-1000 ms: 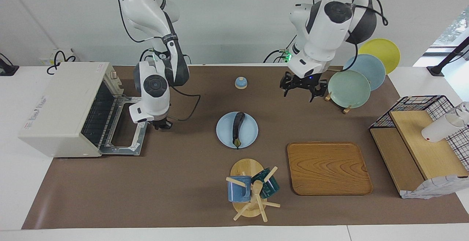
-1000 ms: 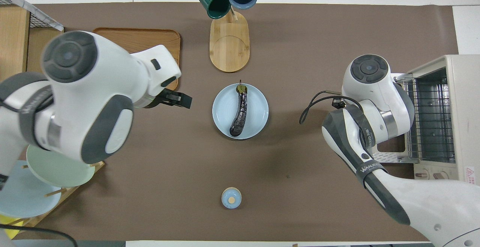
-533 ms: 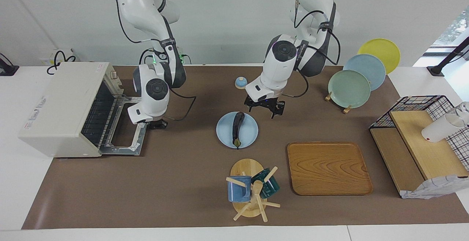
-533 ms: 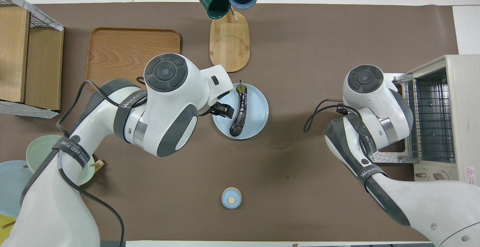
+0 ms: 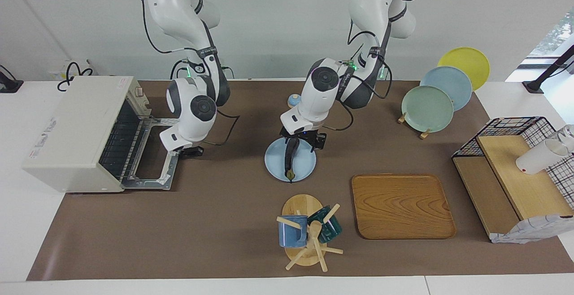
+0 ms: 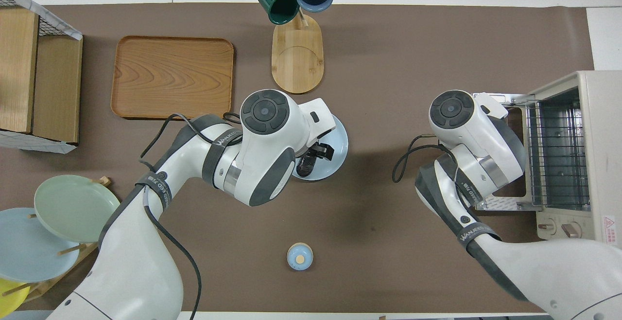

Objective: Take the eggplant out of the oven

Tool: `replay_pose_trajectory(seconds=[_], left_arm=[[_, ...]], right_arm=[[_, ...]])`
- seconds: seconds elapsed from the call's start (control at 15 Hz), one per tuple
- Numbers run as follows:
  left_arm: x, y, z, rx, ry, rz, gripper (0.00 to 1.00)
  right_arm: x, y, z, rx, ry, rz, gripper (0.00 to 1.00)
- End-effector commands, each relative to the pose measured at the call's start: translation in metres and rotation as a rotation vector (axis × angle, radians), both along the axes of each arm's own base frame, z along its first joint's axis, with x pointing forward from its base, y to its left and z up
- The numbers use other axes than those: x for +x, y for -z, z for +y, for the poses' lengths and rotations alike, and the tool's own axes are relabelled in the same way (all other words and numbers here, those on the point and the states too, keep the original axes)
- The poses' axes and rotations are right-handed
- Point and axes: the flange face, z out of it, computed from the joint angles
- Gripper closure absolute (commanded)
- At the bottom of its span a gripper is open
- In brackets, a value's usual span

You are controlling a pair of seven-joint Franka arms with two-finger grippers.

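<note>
The eggplant [image 5: 289,162] lies on a light blue plate [image 5: 274,161] in the middle of the table, its stem end pointing away from the robots. My left gripper [image 5: 301,144] is low over the eggplant's end nearer the robots, open, with a finger on each side. In the overhead view the left hand covers most of the plate [image 6: 336,145], and only the eggplant's near end [image 6: 304,167] shows there. The oven [image 5: 76,129] stands at the right arm's end of the table with its door [image 5: 152,162] folded down and its rack bare. My right gripper [image 5: 190,152] hangs beside the open door.
A mug tree [image 5: 307,234] with a blue and a green mug and a wooden tray [image 5: 401,205] lie farther from the robots than the plate. A rack of plates [image 5: 428,106] and a wire basket shelf [image 5: 515,169] stand at the left arm's end. A small blue bell [image 6: 300,256] sits near the robots.
My left arm has swung from beside the plate rack to over the blue plate and come down around the eggplant. My right hand has shifted slightly beside the oven door.
</note>
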Motion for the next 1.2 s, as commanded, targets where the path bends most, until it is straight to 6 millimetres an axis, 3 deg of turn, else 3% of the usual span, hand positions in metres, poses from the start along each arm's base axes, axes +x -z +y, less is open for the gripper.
replay_pose_trajectory(seconds=[0.0, 0.2, 0.6, 0.73, 0.8, 1.07, 1.13], left_arm=[[-0.014, 0.019, -0.015, -0.002, -0.026, 0.003, 0.00], [-0.016, 0.023, -0.014, 0.004, -0.025, 0.006, 0.00], [-0.019, 0.031, -0.010, 0.018, -0.023, 0.010, 0.01], [-0.020, 0.034, -0.008, 0.018, -0.025, 0.006, 0.08], [-0.021, 0.036, -0.008, 0.019, -0.026, 0.006, 0.17], [-0.022, 0.033, -0.009, 0.027, -0.052, 0.015, 0.90], [-0.022, 0.031, -0.009, 0.030, -0.058, 0.011, 1.00]], right_arm=[[0.023, -0.044, -0.045, -0.061, 0.008, -0.066, 1.00], [0.021, -0.061, -0.055, -0.070, 0.017, -0.062, 1.00], [0.013, -0.105, -0.110, -0.059, -0.041, 0.000, 1.00], [0.010, -0.116, -0.125, -0.054, -0.050, 0.004, 1.00], [0.009, -0.122, -0.133, -0.049, -0.062, 0.010, 1.00], [0.007, -0.130, -0.142, -0.044, -0.054, 0.040, 1.00], [0.007, -0.143, -0.142, -0.040, -0.059, 0.045, 1.00]])
